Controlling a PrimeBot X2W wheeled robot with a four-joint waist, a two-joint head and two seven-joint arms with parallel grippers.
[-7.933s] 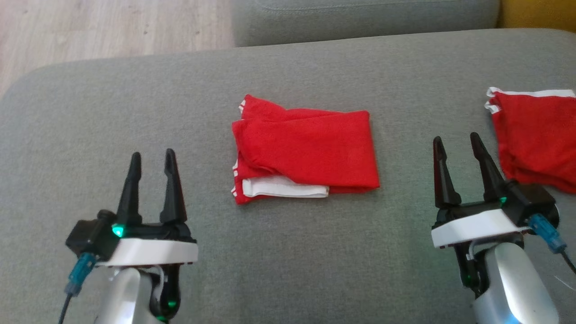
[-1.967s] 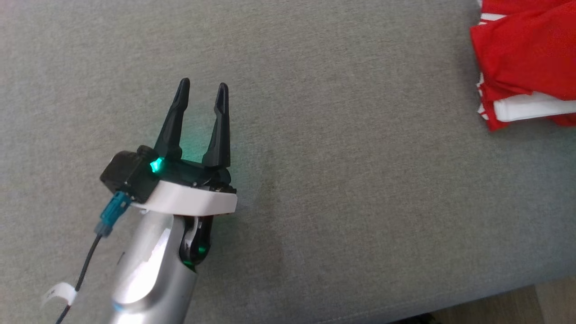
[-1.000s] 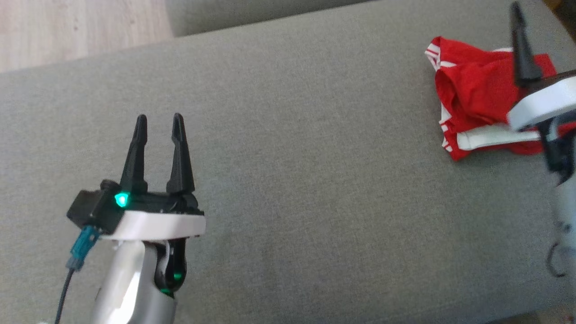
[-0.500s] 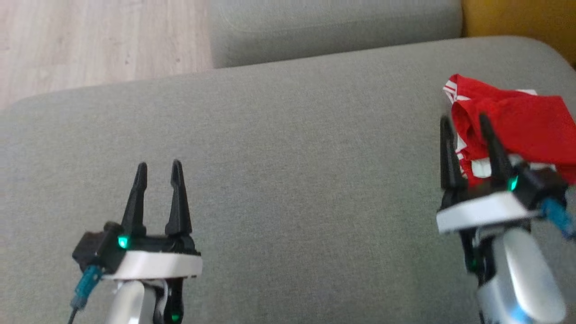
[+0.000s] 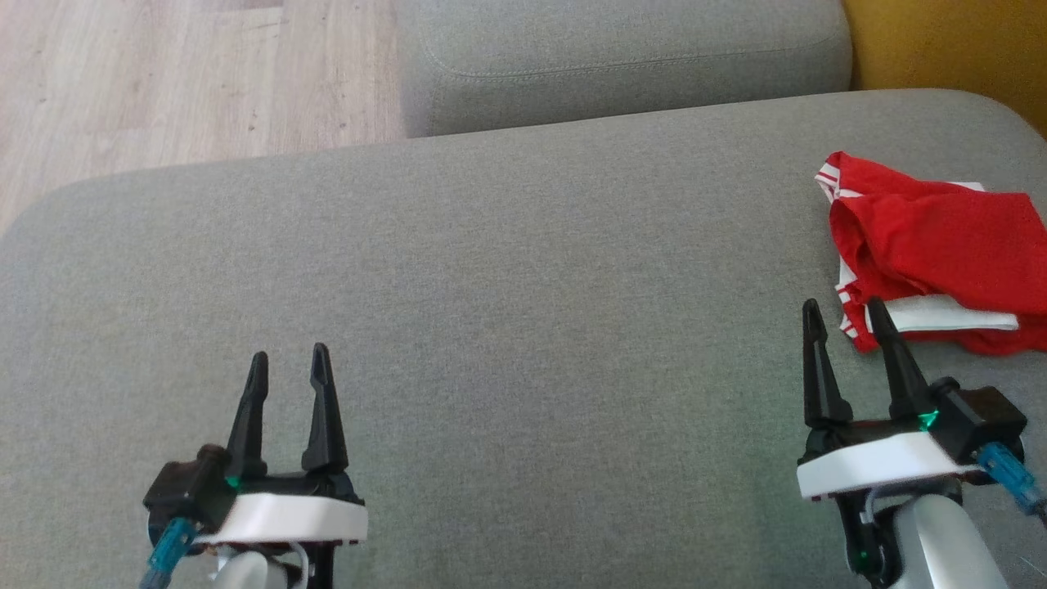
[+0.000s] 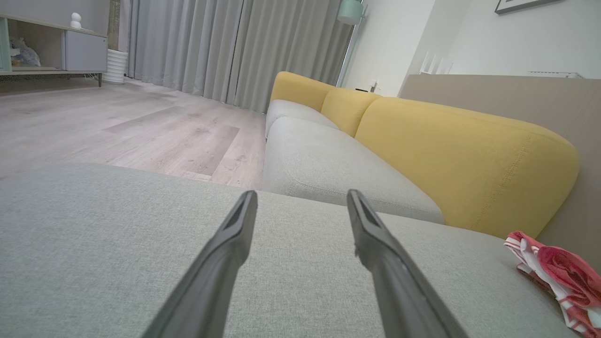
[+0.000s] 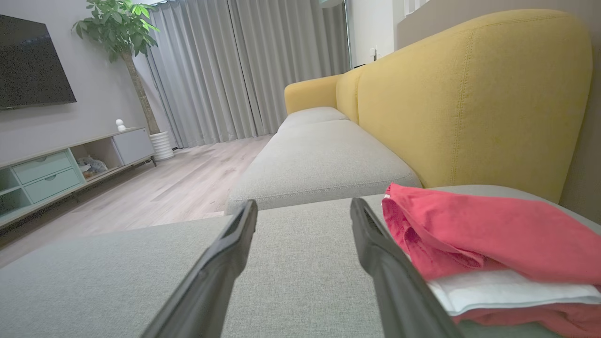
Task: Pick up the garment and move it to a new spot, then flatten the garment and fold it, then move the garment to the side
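- Grey fabric sofa seat (image 5: 523, 286) beneath both arms, rounded at its far left corner.
- Beyond the far edge: pale wood floor (image 5: 164, 74) on the left, a second grey seat (image 5: 622, 57) in the middle, a yellow backrest (image 5: 941, 41) at far right.
- Farther back in the right wrist view: grey curtains (image 7: 244, 70), low sideboard (image 7: 56, 164), wall television (image 7: 33, 61), potted plant (image 7: 122, 28).
- Red garment (image 5: 932, 245) with white trim, loosely folded, lying on the seat close to its right edge, near the backrest.
- Left claw (image 5: 289, 353) at near left, fingers apart, gripping nothing, well apart from the garment.
- Right claw (image 5: 843, 304) at near right, fingers apart, gripping nothing; outer fingertip just beside the garment's near-left corner, contact impossible to judge.
- Wide stretch of plain grey cloth between the two claws.
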